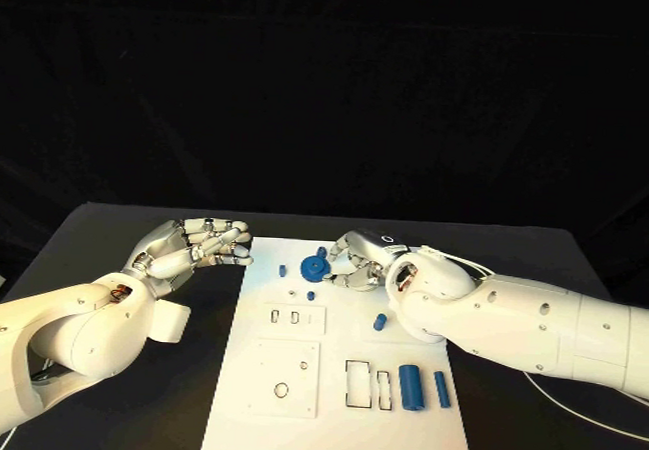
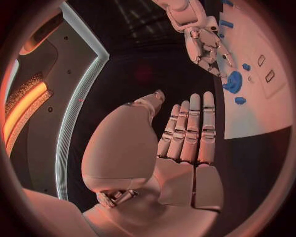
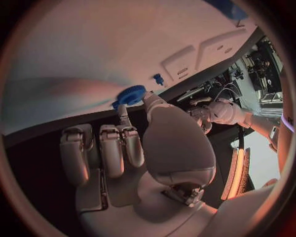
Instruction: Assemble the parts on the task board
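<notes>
The white task board (image 1: 338,426) lies in the middle of the black table. A blue gear (image 1: 313,269) sits at the board's far end. My right hand (image 1: 359,259) is right beside it, and in the right wrist view the thumb and a fingertip (image 3: 123,116) pinch the gear (image 3: 130,95) at its rim. My left hand (image 1: 202,245) hovers over the table just off the board's far left corner; it holds nothing, with its fingers (image 2: 191,128) stretched side by side. Two blue cylinders (image 1: 411,387) lie near the board's right edge.
Small blue pieces lie on the board: a peg (image 1: 282,270), another (image 1: 311,296) and an oblong one (image 1: 379,322). Rectangular slots (image 1: 359,383) and two raised white plates (image 1: 293,319) mark the board. A white cable (image 1: 577,411) trails under my right arm.
</notes>
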Tool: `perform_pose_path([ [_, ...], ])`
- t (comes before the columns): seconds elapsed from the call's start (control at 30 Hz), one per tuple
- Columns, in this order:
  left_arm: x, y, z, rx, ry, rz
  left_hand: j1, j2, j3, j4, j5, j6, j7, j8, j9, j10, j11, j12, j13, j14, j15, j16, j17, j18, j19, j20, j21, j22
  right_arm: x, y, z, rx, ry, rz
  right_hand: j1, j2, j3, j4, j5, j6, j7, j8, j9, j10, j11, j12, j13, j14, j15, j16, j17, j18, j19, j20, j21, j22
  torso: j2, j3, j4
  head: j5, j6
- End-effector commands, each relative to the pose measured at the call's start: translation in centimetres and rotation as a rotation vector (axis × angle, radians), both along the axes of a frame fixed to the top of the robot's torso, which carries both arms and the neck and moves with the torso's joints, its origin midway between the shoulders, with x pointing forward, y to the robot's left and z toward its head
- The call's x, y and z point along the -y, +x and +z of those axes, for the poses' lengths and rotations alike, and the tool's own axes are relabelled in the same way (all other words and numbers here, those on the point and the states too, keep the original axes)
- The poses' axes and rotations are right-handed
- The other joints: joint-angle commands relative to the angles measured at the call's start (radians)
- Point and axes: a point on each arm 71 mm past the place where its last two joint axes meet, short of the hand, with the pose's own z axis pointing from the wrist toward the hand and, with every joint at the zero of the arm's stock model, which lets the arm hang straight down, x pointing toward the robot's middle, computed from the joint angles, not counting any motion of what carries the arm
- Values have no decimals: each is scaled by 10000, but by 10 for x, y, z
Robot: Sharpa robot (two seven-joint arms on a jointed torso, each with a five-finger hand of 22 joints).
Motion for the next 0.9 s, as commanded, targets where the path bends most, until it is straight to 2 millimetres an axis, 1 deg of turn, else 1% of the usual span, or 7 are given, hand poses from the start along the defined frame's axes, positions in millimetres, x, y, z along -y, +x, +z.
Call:
perform_pose_path([
  [0.03,1,0,1,93,-51,-122,-29,62,22,-62,12,-65,-14,-43,19,-60,-28,-33,13,-72,-4,44,22,29,-62,2,31,20,17,-4,15,688,1514,285,220,-93,165,-62,111,57,35,-76,-21,1024,-44,36,2611,978,-31,13,2257,-67,1047,-3,53,2628,-25,-6,-43,-18,35],
  [0.13,0,1,1,97,-40,-91,-29,62,22,-62,12,-65,-14,-43,19,-60,-28,-33,13,-72,-4,44,22,29,-62,2,31,20,36,-6,21,503,2171,185,517,-188,356,-193,75,7,61,-145,-46,1014,-24,22,2599,975,-22,10,2247,-67,1047,0,53,2628,-45,4,-68,-10,57],
  [0.33,-2,2,0,96,-18,-40,-29,62,22,-62,12,-65,-14,-43,19,-60,-28,-33,13,-72,-4,44,22,29,-62,2,31,20,85,-8,26,-367,3005,11,942,-380,590,-417,-137,-11,94,-224,-72,966,4,-40,2547,969,3,2,2224,-67,1047,22,53,2628,-122,53,-167,-8,44],
  [0.57,-1,3,0,88,-12,-31,-28,59,26,-72,12,-66,-13,-44,23,-60,-27,-31,14,-84,-3,51,33,28,-70,2,37,24,140,-8,24,-868,3042,-392,1312,-597,721,-654,-249,7,109,-270,-86,961,18,-46,2543,976,13,10,2257,-67,1047,34,53,2628,-166,113,-201,-78,46],
  [0.67,-1,4,-1,85,-14,-35,-28,59,26,-72,12,-66,-13,-44,23,-60,-27,-31,14,-84,-3,51,33,28,-70,2,37,24,152,-9,22,-957,2926,-523,1399,-651,739,-709,-295,4,113,-286,-91,961,21,-46,2543,979,17,14,2271,-67,1047,37,53,2628,-171,141,-214,-93,56],
  [0.73,-1,4,-1,81,-15,-39,-28,59,26,-72,12,-66,-13,-44,23,-60,-27,-31,14,-84,-3,51,33,28,-70,2,37,24,160,-10,20,-1017,2804,-622,1429,-668,745,-728,-304,4,114,-291,-92,960,21,-47,2543,978,18,13,2268,-67,1047,38,53,2628,-178,165,-223,-160,61],
  [0.9,-1,4,-2,76,-17,-44,-28,59,26,-72,12,-66,-13,-44,23,-60,-27,-31,14,-84,-3,51,33,28,-70,2,37,24,173,-10,12,-1141,2471,-918,1495,-724,748,-775,-321,-12,118,-310,-99,954,24,-56,2536,980,22,15,2277,-67,1047,40,53,2628,-190,191,-235,-155,49],
])
